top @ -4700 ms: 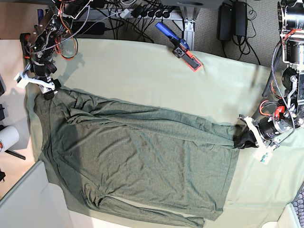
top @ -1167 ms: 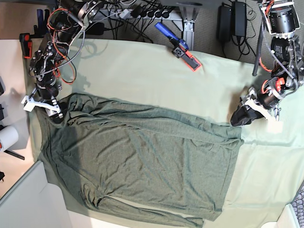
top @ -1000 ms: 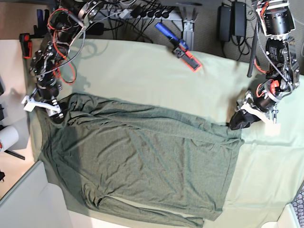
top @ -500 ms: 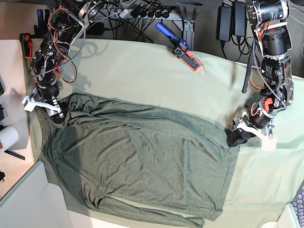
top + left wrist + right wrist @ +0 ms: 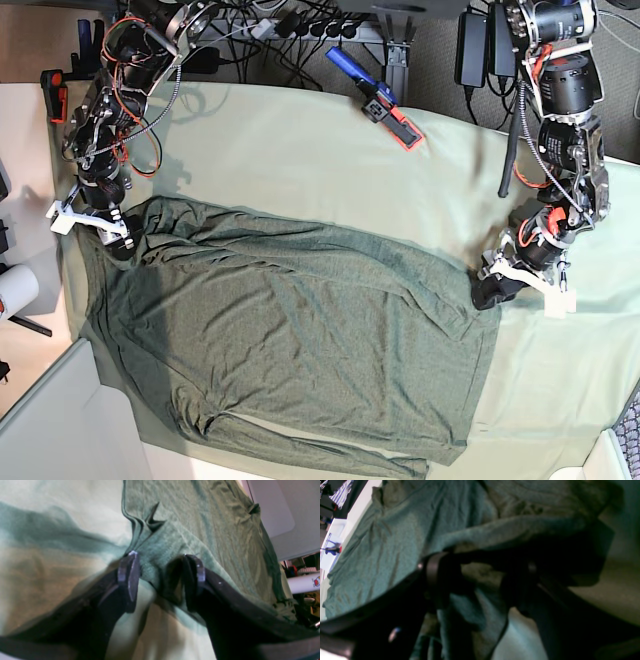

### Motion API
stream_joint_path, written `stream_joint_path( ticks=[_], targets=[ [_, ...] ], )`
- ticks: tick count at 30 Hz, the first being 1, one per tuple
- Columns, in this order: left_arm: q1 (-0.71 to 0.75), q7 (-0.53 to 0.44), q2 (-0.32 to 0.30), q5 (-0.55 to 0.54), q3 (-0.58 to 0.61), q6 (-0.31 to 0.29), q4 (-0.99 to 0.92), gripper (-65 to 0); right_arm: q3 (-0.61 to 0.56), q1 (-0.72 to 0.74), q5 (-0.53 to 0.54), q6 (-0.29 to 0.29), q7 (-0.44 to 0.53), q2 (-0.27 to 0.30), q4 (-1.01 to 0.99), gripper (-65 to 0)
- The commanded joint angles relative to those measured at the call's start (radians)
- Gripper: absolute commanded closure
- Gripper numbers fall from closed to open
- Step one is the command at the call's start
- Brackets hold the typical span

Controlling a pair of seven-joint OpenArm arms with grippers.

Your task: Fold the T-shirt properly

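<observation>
T-shirt lies spread on the cloth that covers the desk, mostly flat but wrinkled, with a sleeve trailing along the near edge. Each arm is at one far corner.

The left end effector, on the base view's right, sits low at the shirt's right upper corner. In its wrist view the hemmed edge runs up between the two fingers and a bunch of knit fills the gap, with the fingers open around the fabric, though the picture is blurred.

The right end effector, on the base view's left, sits at the opposite corner. Its wrist view is dark, but a fold of shirt drapes across and between the fingers, and it too is open around the cloth.

Having an open gripper at each corner of one long edge is probably the set-up for lifting it and carrying it over the body to make a fold.

A blue and red tool lies well apart at the far edge.
</observation>
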Motion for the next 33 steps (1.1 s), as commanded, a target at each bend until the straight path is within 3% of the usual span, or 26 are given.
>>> stream_joint_path(
  ticks=[1,12,14,16,18,19,20,25,28,33],
  targets=[
    [-0.004,0.053,0.021,-0.01,0.008,0.007,0.008,-31.8,-0.002,0.011,0.007,0.016,-0.014,0.008,0.011,-36.9],
    [-0.016,0.046,0.064,0.029,0.01,0.008,0.012,-31.6,-0.002,0.011,0.008,0.016,-0.015,0.008,0.011,-36.9],
    [-0.023,0.044,0.069,0.059,0.01,0.008,0.012,-28.6,-0.002,0.011,0.012,0.016,-0.014,0.008,0.011,-35.9],
    [-0.026,0.044,0.069,0.063,0.01,0.008,0.012,-18.2,-0.002,0.011,0.012,0.017,-0.014,0.008,0.011,-25.8],
    [-0.026,0.043,0.069,0.063,0.01,0.008,0.013,-8.3,-0.002,0.011,0.012,0.017,-0.014,0.006,0.011,-9.9],
    [-0.026,0.04,0.068,0.063,0.01,0.007,0.013,-5.8,-0.002,0.011,0.012,0.017,-0.014,0.006,0.011,-1.8],
    [-0.026,0.04,0.067,0.062,0.008,0.007,0.013,-5.3,-0.002,0.011,0.011,0.017,-0.014,0.006,0.011,0.0],
    [-0.018,0.072,0.055,0.024,0.007,-0.077,0.097,-5.0,-0.002,0.01,0.015,0.037,-0.043,0.009,0.026,0.0],
    [-0.005,0.108,0.055,0.024,0.007,-0.083,0.178,-1.8,0.001,-0.008,0.038,0.036,-0.079,0.009,0.078,0.0],
    [0.03,0.108,0.033,0.013,0.006,-0.082,0.22,-1.8,0.001,-0.073,0.056,0.037,-0.102,0.011,0.231,0.0]
  ],
)
